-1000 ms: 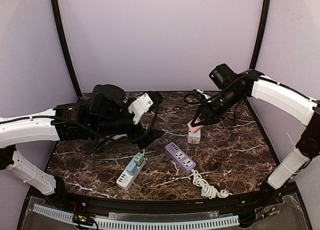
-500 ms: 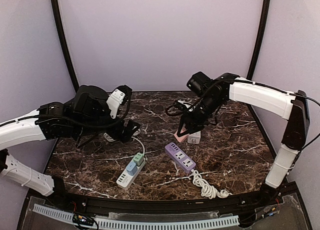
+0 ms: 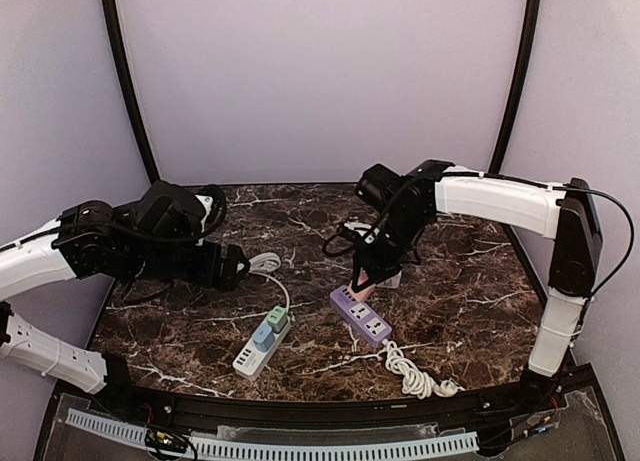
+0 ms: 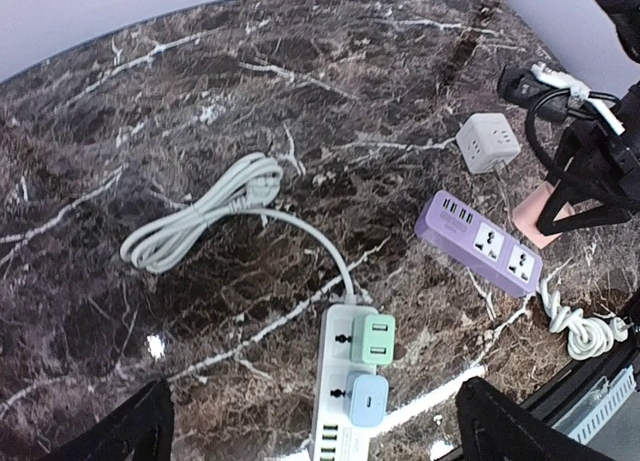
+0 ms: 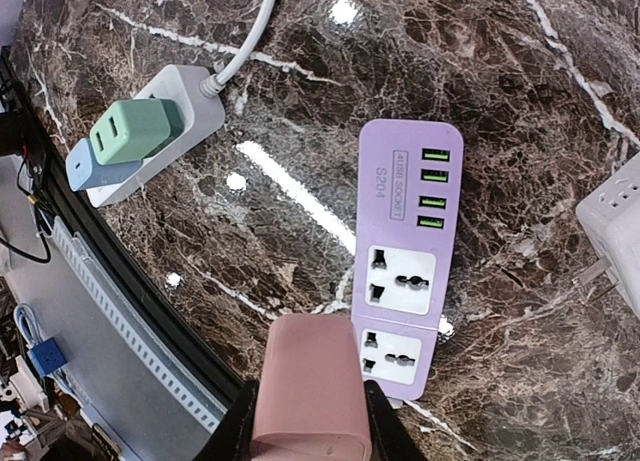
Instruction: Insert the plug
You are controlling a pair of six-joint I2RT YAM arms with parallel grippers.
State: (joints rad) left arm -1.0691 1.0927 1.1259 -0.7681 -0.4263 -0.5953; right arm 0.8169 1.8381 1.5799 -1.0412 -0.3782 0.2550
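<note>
While my right gripper [image 3: 358, 287] hangs clamped on the pink rectangular plug [image 3: 357, 293] just above the far end of the purple plastic power strip [image 3: 362, 316] in the top external view, I judge the step in hand to be lining up before the push. The left gripper [image 3: 228, 265] sits well apart over the dark marble table [image 3: 470, 301], near the coiled white cable [image 3: 262, 264]. In the left wrist view its black fingers [image 4: 140, 431] stand at opposite corners, spread wide with nothing between them. Below them lies the white power strip [image 4: 345, 381] carrying a green adapter [image 4: 375, 338] and a blue adapter [image 4: 365, 396]. From here the pink plug hangs beside the purple strip, not in it. In the right wrist view the plug body fills the space between my fingers [image 5: 240, 426] and hides its own prongs, so I cannot tell their orientation. The nearer universal socket [image 5: 397, 359] shows just to the plug's right, which suggests I am slightly off. I would slide sideways until the body covers that socket, square it to the strip's long edge, then descend slowly and straight. The strip lies loose, so a skewed push may shove or tip it.
</note>
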